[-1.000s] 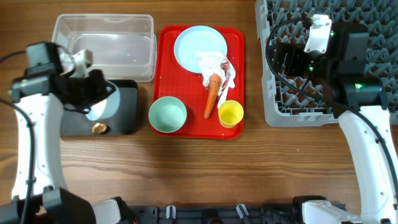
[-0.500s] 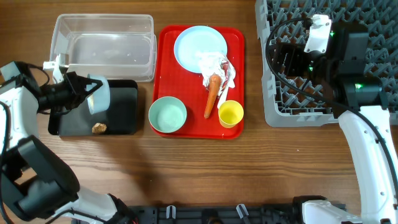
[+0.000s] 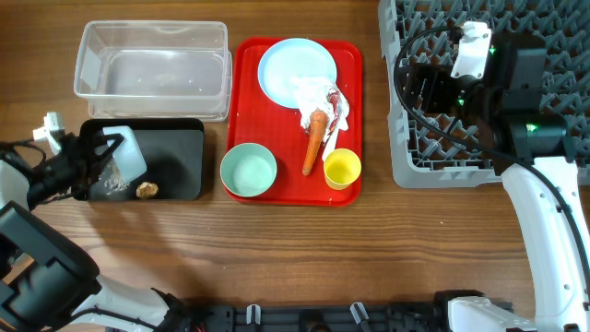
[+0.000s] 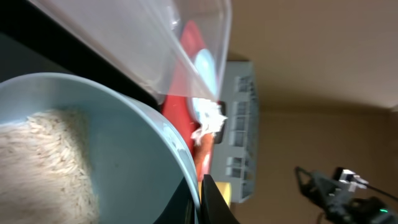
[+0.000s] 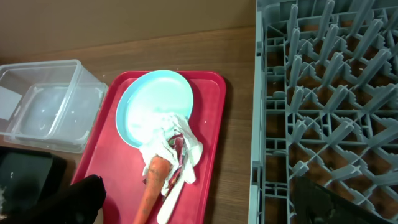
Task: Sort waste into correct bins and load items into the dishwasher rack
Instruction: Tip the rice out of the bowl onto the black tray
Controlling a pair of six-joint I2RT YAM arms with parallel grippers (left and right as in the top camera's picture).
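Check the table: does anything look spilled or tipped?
The light-blue bowl is tipped over the black bin, rice scattered below it. A crumpled napkin and carrot sprawl off the plate onto the red tray.

Flat red tray (image 3: 243, 111) on a brown wooden table (image 3: 304, 260)

We had the overhead cam looking straight down on the table (image 3: 304, 258), far enough off to fit the whole spread: clear tub (image 3: 152, 69) upper left, red tray (image 3: 272, 124) in the middle, rack (image 3: 419, 166) upper right. Our left wrist cam was rolled on its side and jammed right up against the light-blue bowl (image 4: 124, 155), which filled the lower left, with tray and rack small and far off mid-frame. Our right wrist cam sat higher, tilted down over the rack at right, plate (image 5: 149, 99) centre left. All three views shared tub, tray and rack.
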